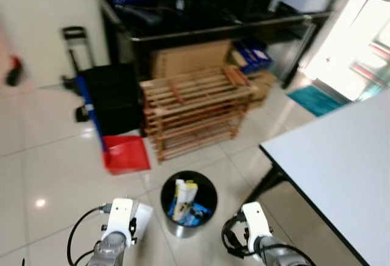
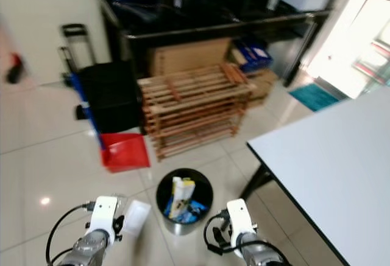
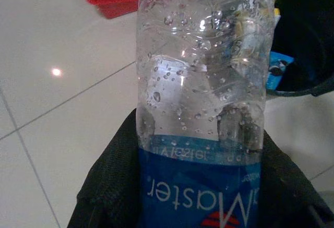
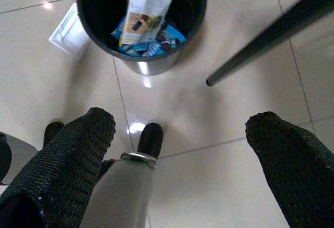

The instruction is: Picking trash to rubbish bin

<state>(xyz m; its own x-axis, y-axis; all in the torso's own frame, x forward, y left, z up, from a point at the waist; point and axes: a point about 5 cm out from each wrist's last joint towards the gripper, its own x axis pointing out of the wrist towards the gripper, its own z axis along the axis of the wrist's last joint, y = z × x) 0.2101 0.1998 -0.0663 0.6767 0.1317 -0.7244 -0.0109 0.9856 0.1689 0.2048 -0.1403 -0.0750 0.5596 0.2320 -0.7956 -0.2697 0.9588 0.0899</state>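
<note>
- The left gripper (image 3: 201,196) had its black fingers (image 3: 112,186) closed around a clear bottle (image 3: 203,97), one on each side of the blue label.
- The bottle was wet inside with droplets, and its upper part reached past the fingers toward the bin's (image 3: 308,76) rim.
- In the head views the left arm (image 1: 117,226) sat low, just left of the bin (image 1: 189,204).
- The bin, black and round, stood on the tiled floor (image 1: 55,168) and held a white and yellow carton (image 1: 184,198) standing on end among blue wrappers (image 1: 196,214).
- The right gripper (image 4: 182,150) was spread wide and held nothing; its fingers (image 4: 78,155) framed bare tile short of the bin.
- A flat white piece (image 4: 70,30) lay on the floor just left of the bin.
- A red dustpan (image 1: 127,154) lay beyond the bin, beside a wooden rack (image 1: 195,111).
- A white table (image 1: 341,168) stood to the right, its black leg (image 4: 271,32) slanting down near the bin.
</note>
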